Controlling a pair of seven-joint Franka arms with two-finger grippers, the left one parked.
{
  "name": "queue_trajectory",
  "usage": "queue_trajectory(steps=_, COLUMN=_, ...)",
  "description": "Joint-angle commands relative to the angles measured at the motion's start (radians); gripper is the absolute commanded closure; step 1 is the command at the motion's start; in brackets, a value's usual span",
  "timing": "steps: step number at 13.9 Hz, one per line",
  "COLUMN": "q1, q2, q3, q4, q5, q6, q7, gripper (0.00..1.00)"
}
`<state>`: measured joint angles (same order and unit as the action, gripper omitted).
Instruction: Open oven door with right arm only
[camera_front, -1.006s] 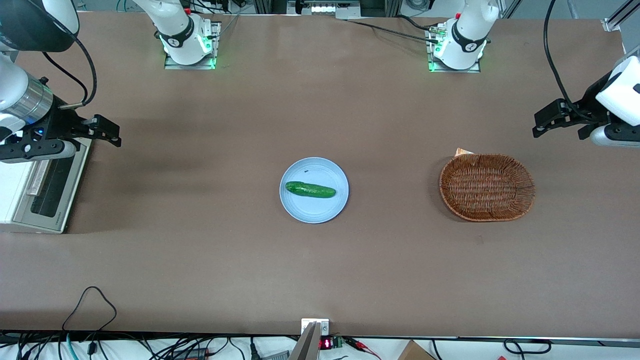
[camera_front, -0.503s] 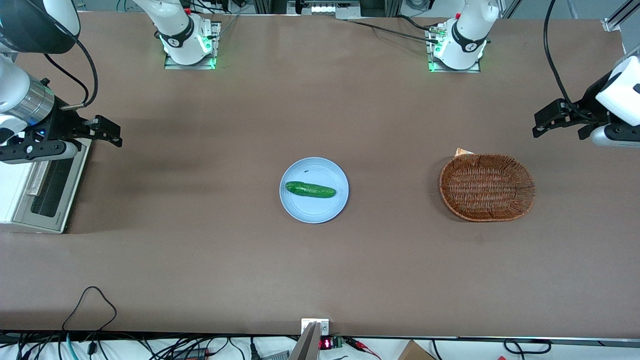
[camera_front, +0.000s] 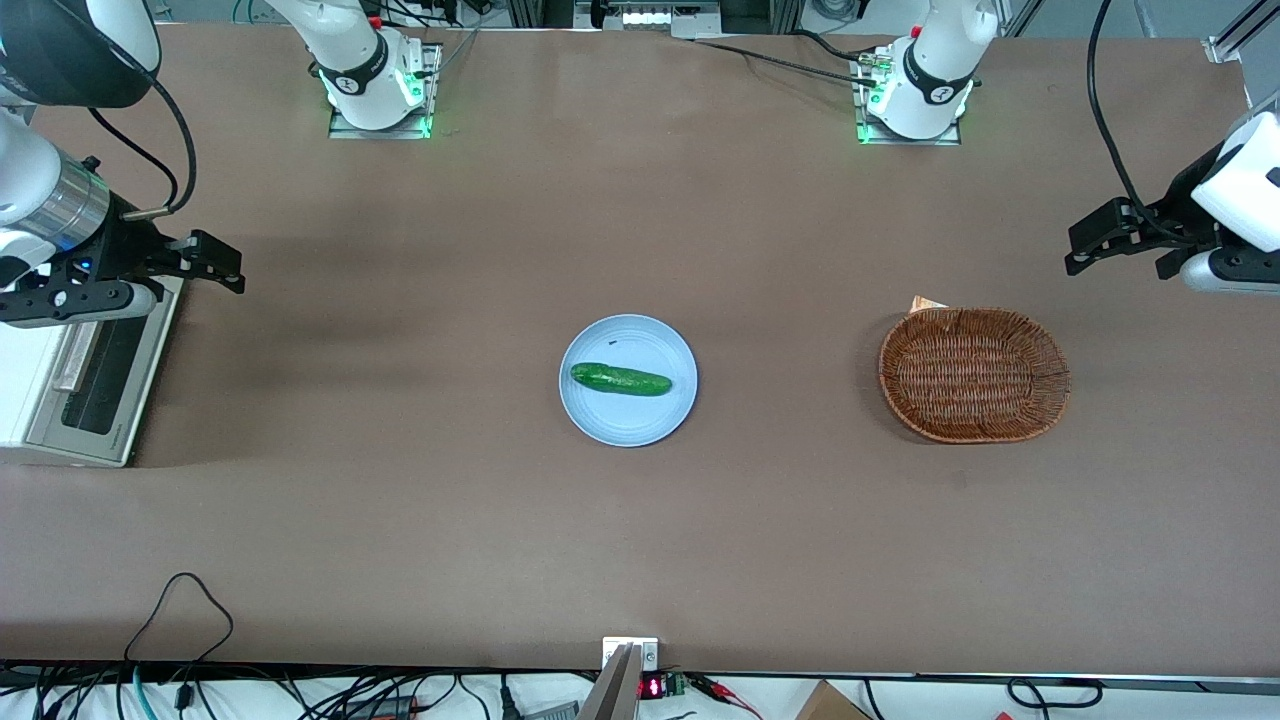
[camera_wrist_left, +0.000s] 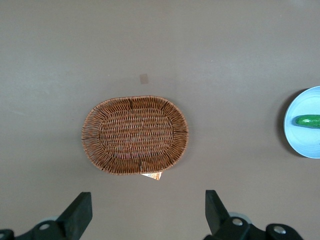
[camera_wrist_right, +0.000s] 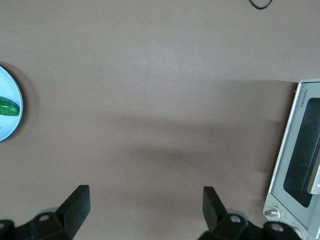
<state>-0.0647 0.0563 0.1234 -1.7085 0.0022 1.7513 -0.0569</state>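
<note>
The off-white oven (camera_front: 20, 385) stands at the working arm's end of the table. Its silver-framed oven door (camera_front: 140, 370) with dark glass lies against the oven's front, with the bar handle (camera_front: 75, 355) along it. The right arm (camera_front: 50, 200) reaches over the oven's end farther from the front camera. My gripper (camera_front: 228, 268) is open and empty, above the table just past the oven's corner, touching nothing. In the right wrist view the gripper (camera_wrist_right: 144, 202) hangs over bare table with the oven door (camera_wrist_right: 300, 165) off to one side.
A blue plate (camera_front: 628, 425) with a green cucumber (camera_front: 620, 380) sits mid-table; both also show in the right wrist view, the plate (camera_wrist_right: 7, 127) and the cucumber (camera_wrist_right: 9, 107). A wicker basket (camera_front: 975, 315) lies toward the parked arm's end.
My gripper has drifted very slightly toward mid-table. The oven door, plate and basket have not moved.
</note>
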Motion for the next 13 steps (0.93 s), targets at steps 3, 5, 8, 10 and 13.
queue_trajectory(steps=3, q1=0.002, q2=-0.01, q3=-0.002, q4=-0.01, q5=0.015, q6=-0.004, q7=0.006, gripper=0.0)
queue_trajectory(steps=5, q1=0.002, q2=-0.01, q3=-0.002, q4=-0.011, q5=0.015, q6=-0.004, q7=0.005, gripper=0.01)
queue_trajectory(steps=8, q1=0.003, q2=-0.012, q3=-0.002, q4=-0.011, q5=0.015, q6=-0.006, q7=0.005, gripper=0.02)
queue_trajectory(steps=10, q1=0.003, q2=-0.01, q3=-0.002, q4=-0.011, q5=0.015, q6=-0.007, q7=0.005, gripper=0.04)
queue_trajectory(steps=13, q1=0.003, q2=-0.012, q3=-0.002, q4=-0.01, q5=0.016, q6=-0.013, q7=0.006, gripper=0.4)
